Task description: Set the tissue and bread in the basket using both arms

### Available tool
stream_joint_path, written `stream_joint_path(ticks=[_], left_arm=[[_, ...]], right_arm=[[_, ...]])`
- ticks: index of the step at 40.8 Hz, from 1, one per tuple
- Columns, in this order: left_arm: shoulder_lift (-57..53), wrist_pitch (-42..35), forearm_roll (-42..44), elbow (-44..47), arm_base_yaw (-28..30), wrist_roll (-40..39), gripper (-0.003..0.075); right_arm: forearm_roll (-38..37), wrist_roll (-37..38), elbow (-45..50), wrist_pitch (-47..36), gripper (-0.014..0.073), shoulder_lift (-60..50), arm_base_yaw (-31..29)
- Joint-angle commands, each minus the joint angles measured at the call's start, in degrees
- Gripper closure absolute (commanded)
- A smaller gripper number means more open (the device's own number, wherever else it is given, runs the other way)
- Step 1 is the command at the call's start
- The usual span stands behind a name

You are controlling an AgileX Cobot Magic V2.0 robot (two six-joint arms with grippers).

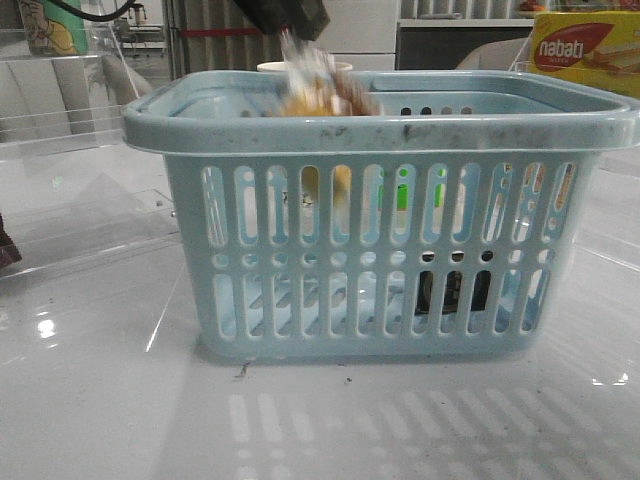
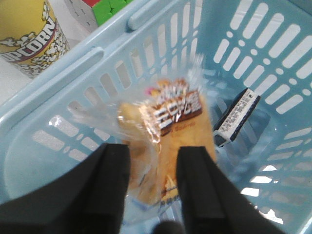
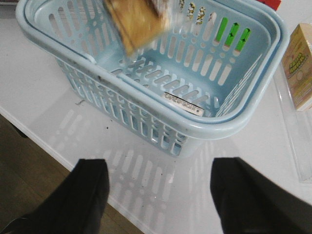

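Note:
The light-blue basket point(image 1: 380, 120) stands in the middle of the table; it also shows in the left wrist view point(image 2: 44, 161) and the right wrist view point(image 3: 146, 105). The bread point(image 1: 320, 85), a clear packet of tan pieces, is motion-blurred at rim height inside the basket mouth, just below my left gripper point(image 1: 290, 15). In the left wrist view the bread point(image 2: 170, 126) lies beyond the parted fingers of my left gripper point(image 2: 153, 148), with no grip seen. The tissue point(image 2: 237, 117), a dark pack, lies on the basket floor point(image 3: 183, 103). My right gripper point(image 3: 163, 163) is open and empty over the table's front edge.
A yellow-red nabati box point(image 1: 585, 45) stands behind the basket at the right. A popcorn cup point(image 2: 29, 36) and a colour cube point(image 2: 105, 7) are beyond the basket's far wall. A small carton point(image 3: 300, 66) stands beside the basket. The table edge point(image 3: 58, 156) is near my right gripper.

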Motion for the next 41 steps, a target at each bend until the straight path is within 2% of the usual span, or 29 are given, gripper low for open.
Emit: stream_joint_path(ticks=[1,14,18,41], left_arm=[[-3.9,-3.8,-0.6,-2.0,-0.5,0.0,0.0267],[-18.1,1.0,0.4,-1.8,0.6,0.0,0.0268],[-23.7,1.2,0.4,0.8,0.6,0.0,0.0268],[-59.1,-3.2,0.2,35.7,0.6,-1.8,0.0268]], right_arm=[[0.0,-0.6,-1.6,-3.7,0.0045,-0.2,0.0],[0.0,-0.6,-1.6,-3.7,0.0045,-0.2,0.0],[0.0,-0.6,-1.6,-3.7,0.0045,-0.2,0.0],[0.0,-0.6,-1.6,-3.6,0.0045,-0.2,0.0]])
